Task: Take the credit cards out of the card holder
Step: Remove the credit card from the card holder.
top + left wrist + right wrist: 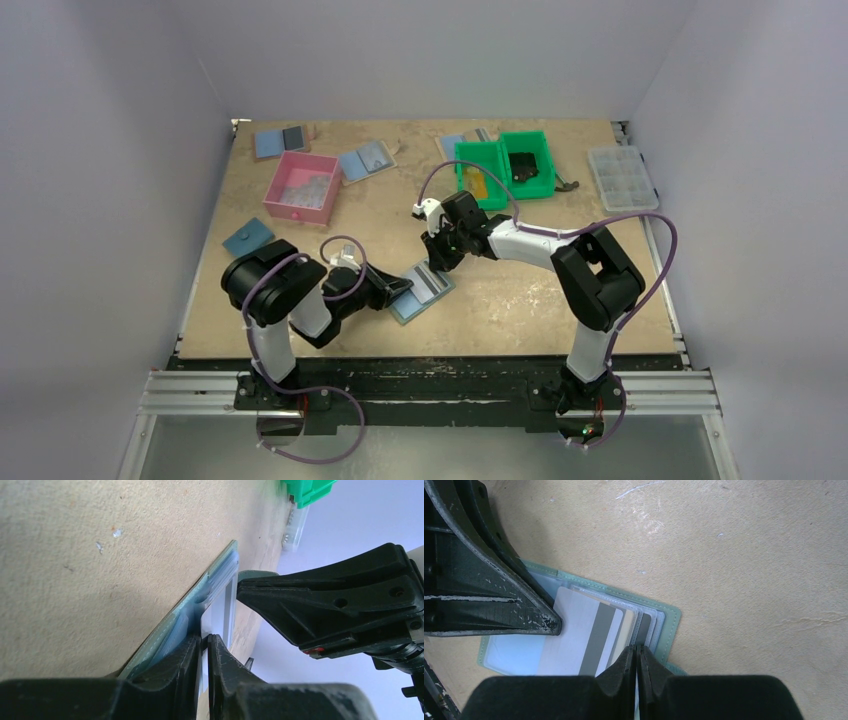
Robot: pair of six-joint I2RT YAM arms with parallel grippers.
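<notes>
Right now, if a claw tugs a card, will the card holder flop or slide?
Probably flops: the card holder is a thin soft bifold lying open, so a half could hinge up. Likely light, so it may drag across the table unless pinned. The striped card looks stiff and smooth; it should slip out cleanly.

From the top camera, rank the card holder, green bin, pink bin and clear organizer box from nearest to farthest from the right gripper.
From the right gripper:
1. card holder, at its fingertips, mid-table.
2. green bin, beyond it, slightly right.
3. pink bin, back left.
4. clear organizer box, far right edge.
</notes>
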